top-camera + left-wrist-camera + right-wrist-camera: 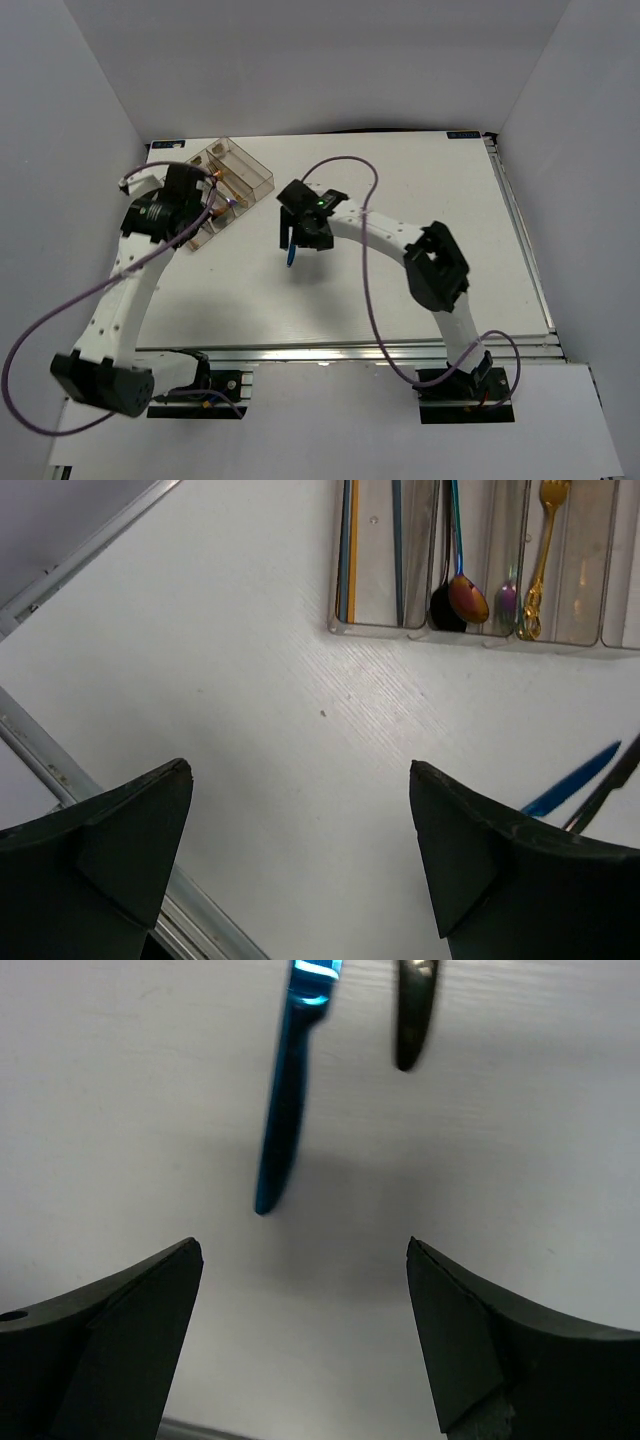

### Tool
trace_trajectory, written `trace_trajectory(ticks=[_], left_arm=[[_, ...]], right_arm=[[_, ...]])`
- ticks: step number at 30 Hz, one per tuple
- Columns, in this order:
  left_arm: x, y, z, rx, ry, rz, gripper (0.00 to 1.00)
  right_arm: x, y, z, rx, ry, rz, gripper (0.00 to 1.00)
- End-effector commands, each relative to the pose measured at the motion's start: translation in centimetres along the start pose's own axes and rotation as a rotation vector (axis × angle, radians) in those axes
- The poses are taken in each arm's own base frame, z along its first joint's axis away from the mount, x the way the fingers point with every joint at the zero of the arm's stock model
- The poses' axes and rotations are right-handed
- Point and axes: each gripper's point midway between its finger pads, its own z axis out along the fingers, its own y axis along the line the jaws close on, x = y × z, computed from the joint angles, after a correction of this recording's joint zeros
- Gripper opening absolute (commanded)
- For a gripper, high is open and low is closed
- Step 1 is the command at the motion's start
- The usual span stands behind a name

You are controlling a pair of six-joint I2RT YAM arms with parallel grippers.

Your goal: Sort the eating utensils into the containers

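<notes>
The clear organiser tray (255,172) sits at the table's back left. Its near end (380,628) shows in the left wrist view. One compartment holds tan and dark chopsticks (350,550), the one beside it a black spoon (443,608) and an iridescent spoon (468,598), and another a gold fork (537,570). A blue knife (285,1110) and a black knife (412,1020) lie side by side on the table, with their tips (575,785) at the left wrist view's right edge. My left gripper (300,768) hangs open and empty just short of the tray. Just short of the blue knife's (291,258) end, my right gripper (302,1245) is open and empty.
A metal rail (60,770) runs along the table's left edge close to my left gripper. A purple cable (365,240) loops over the right arm. White walls enclose the table on three sides.
</notes>
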Motion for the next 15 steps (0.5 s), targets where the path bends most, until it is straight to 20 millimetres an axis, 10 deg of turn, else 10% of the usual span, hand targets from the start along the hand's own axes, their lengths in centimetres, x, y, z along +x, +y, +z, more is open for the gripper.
trace_trajectory(ticks=[1,7,15], left_arm=[[1.1,1.6,-1.5,0.079,0.0,-0.055,0.98],[7.1,1.7,-1.2,0.232,0.155,-0.041,0.98],[8.8,0.7,-2.0,0.313,0.215,0.094,0.98]], right_arm=[[-0.7,0.5,1.9,0.142,-0.028,0.049,0.87],[-0.1,2.5,6.1,0.177,0.018,0.033,0.73],[4.0,-0.5,8.8,0.312,0.128,0.0,0.46]])
